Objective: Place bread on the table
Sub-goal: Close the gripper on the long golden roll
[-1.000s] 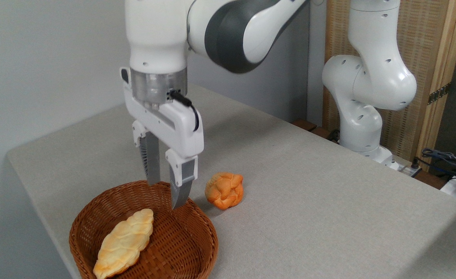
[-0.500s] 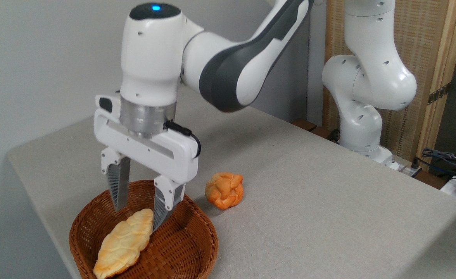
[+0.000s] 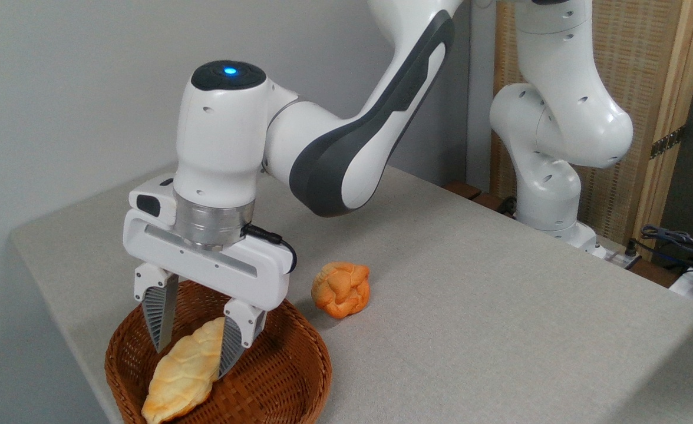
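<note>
Grey table point(image 3: 470, 282) — basket point(image 3: 287, 377) holds bread point(image 3: 184, 374) — gripper point(image 3: 192, 353) spread astride it.

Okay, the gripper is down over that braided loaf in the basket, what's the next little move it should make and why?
Probably close the fingers. The gripper is open and straddles the bread, one finger on each side of its upper half, tips already down at loaf level inside the wicker basket. Nothing is gripped yet, so closing should secure the loaf before lifting it out toward the table.
</note>
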Available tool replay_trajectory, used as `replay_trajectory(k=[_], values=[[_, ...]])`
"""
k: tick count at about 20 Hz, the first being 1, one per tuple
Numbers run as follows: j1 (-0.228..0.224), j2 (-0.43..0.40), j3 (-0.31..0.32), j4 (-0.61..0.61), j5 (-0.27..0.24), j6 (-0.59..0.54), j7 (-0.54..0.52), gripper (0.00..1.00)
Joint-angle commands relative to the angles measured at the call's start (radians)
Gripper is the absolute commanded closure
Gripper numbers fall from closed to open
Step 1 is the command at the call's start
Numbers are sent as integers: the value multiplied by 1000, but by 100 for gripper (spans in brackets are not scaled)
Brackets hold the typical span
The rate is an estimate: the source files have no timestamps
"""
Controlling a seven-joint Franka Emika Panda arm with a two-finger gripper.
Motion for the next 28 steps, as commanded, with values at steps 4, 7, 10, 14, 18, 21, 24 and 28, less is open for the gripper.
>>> replay_trajectory(k=[4,7,10,14,18,21,24,28], values=[[-4,22,-18,10,-6,21,-10,0],[-4,27,-18,10,-3,23,-6,0],[-4,34,-21,10,3,23,-2,0],[-4,40,-23,10,46,21,-1,1],[-4,39,-21,10,49,21,4,34],[-4,39,-23,10,63,21,4,51],[-4,39,-23,10,64,21,4,51],[-4,39,-21,10,64,21,4,51]])
